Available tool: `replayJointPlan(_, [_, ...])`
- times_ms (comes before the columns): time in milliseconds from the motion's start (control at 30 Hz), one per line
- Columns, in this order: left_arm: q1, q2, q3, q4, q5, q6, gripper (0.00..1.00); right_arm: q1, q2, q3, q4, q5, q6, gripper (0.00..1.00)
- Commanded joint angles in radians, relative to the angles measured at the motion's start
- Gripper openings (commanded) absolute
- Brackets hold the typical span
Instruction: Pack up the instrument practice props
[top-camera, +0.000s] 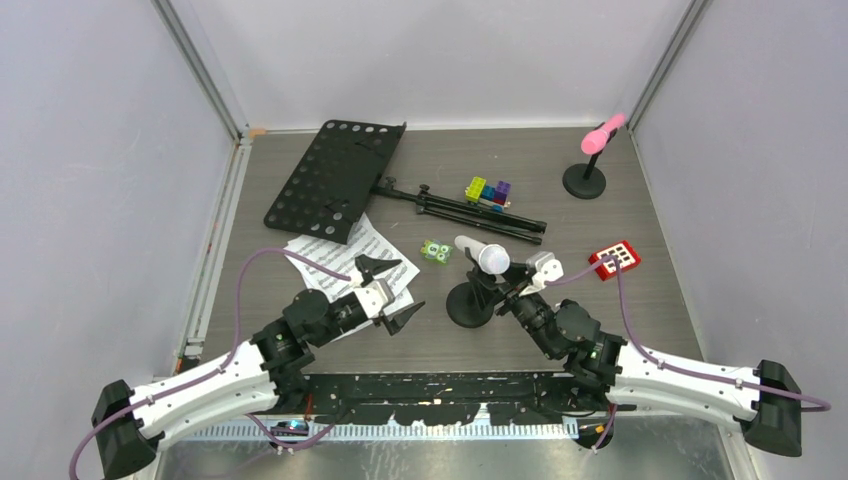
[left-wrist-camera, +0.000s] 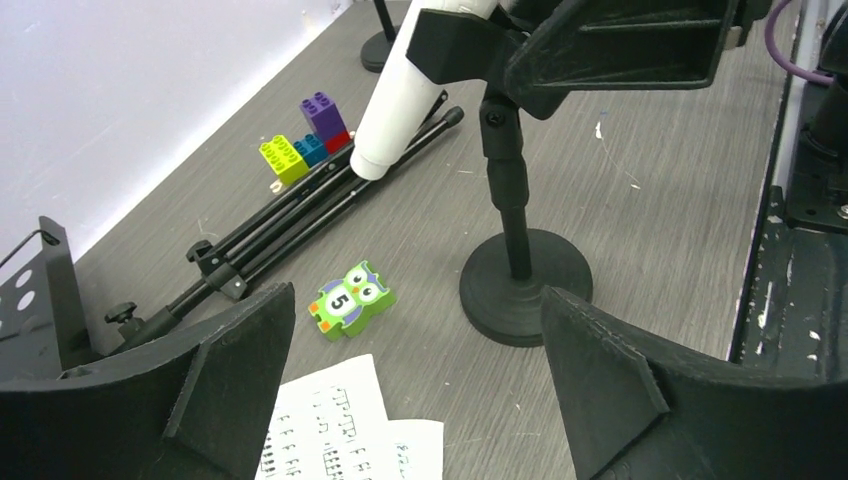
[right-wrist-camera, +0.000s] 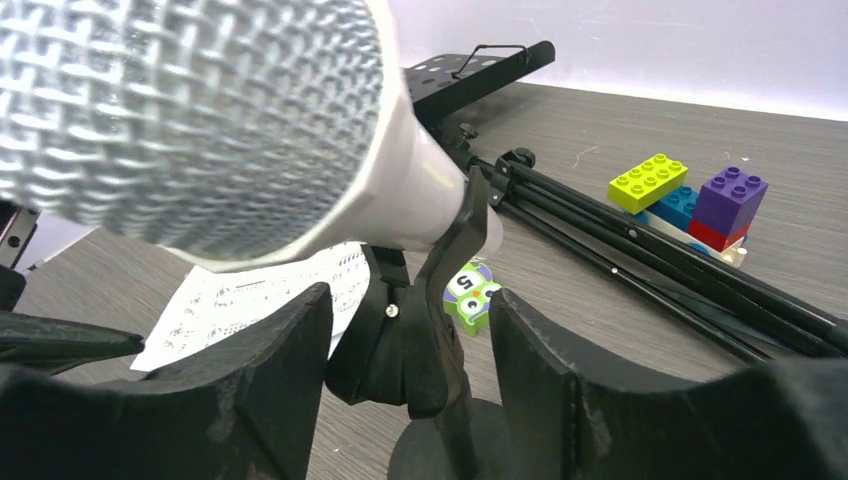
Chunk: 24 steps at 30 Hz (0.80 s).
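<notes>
Grey tabletop (top-camera: 500, 150), centre: white microphone (top-camera: 480, 252) on mic mount (top-camera: 470, 305), right gripper (top-camera: 505, 290) spread around it (left gripper (top-camera: 418, 286) spread too).

Toy block cluster (top-camera: 487, 191), upper centre of the top view: lime, blue, purple and red bricks joined, lying on the grey wood-grain counter (top-camera: 660, 300). In the left wrist view it sits upper left, with lime at the left end, purple stacked on red at the right end and blue between. Green owl block (top-camera: 435, 251), mid-frame, lies flat with "5" on its belly, apart from the brick cluster. Red keypad (top-camera: 614, 260), right of centre, lies flat and slightly skewed, white buttons in rows. Pale lilac walls (top-camera: 90, 150) left, back and right. Metal posts (top-camera: 200, 68) at the back corners.
</notes>
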Motion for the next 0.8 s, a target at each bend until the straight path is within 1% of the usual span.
replayJointPlan(0, [-0.002, 0.035, 0.045, 0.107, -0.025, 0.025, 0.95, 0.006, -0.002, 0.003, 0.039, 0.019, -0.005, 0.6])
replayJointPlan(33, [-0.002, 0.051, 0.064, 0.107, -0.01, 0.044, 0.95, 0.005, 0.0, 0.0, 0.036, 0.015, -0.003, 0.58])
replayJointPlan(100, [-0.002, 0.097, 0.124, 0.107, 0.034, 0.083, 0.95, 0.004, -0.002, -0.006, 0.029, 0.011, 0.005, 0.58])
replayJointPlan(233, [0.003, 0.215, 0.264, 0.108, 0.141, 0.13, 0.96, 0.005, -0.015, -0.021, 0.028, 0.018, 0.013, 0.66])
replayJointPlan(333, [0.022, 0.293, 0.341, 0.113, 0.192, 0.159, 0.96, 0.005, -0.032, -0.021, 0.007, 0.018, 0.01, 0.68])
replayJointPlan(467, [0.078, 0.359, 0.397, 0.125, 0.343, 0.196, 0.94, 0.006, -0.052, -0.022, -0.025, 0.018, 0.009, 0.52])
replayJointPlan(533, [0.118, 0.382, 0.413, 0.143, 0.431, 0.19, 0.94, 0.005, -0.063, -0.023, -0.036, 0.014, 0.01, 0.47])
replayJointPlan(633, [0.168, 0.417, 0.443, 0.138, 0.561, 0.176, 0.95, 0.006, -0.077, -0.027, -0.042, 0.013, 0.01, 0.45])
replayJointPlan(767, [0.18, 0.467, 0.477, 0.106, 0.678, 0.198, 0.95, 0.006, -0.089, -0.032, -0.05, 0.012, 0.007, 0.43])
